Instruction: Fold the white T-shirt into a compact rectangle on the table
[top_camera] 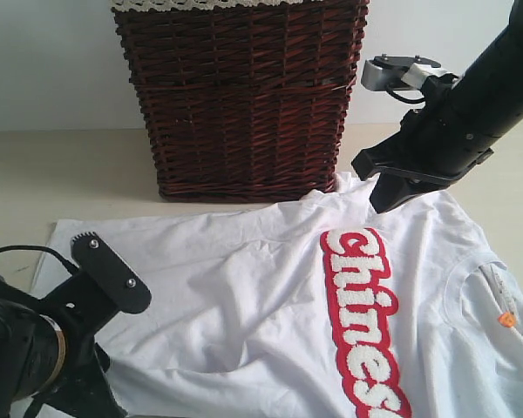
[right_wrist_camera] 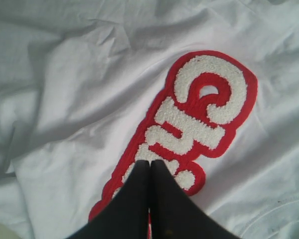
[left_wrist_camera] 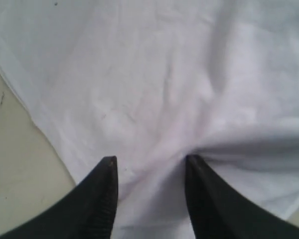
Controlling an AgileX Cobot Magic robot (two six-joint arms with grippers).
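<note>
White cotton fills the space under both arms: the white T-shirt (top_camera: 244, 296) lies spread face up on the pale surface (top_camera: 61, 165). It is unfolded and loosely rumpled. No edge has yet been brought over, so by my reading the fold has hardly begun and the step in hand is taking the first hold.

The left claw (left_wrist_camera: 150, 160) stands with its jaws apart. Its black fingers (left_wrist_camera: 104, 194) are a little above the cloth close to the hem. A soft ridge of fabric runs below the gap between them, and creases fan away ahead of the tips. The shirt's edge and a strip of bare surface lie just to one side of this claw. The ridge is not pinched at all, since the jaws have plainly not closed.

The right claw (right_wrist_camera: 149, 167) has its jaws pressed together and holds nothing. Directly beneath its tips is the fuzzy red-outlined lettering (top_camera: 357, 305). The dark wicker basket (top_camera: 244, 96) stands just beyond it, and the collar with its orange tag (top_camera: 506, 320) lies off to its far side.

Next, I judge, the left claw needs to close firmly on that gathered ridge. The right claw needs to open and settle on an edge of its own, so that both can lift together and lay one side across evenly without dragging the shirt.
</note>
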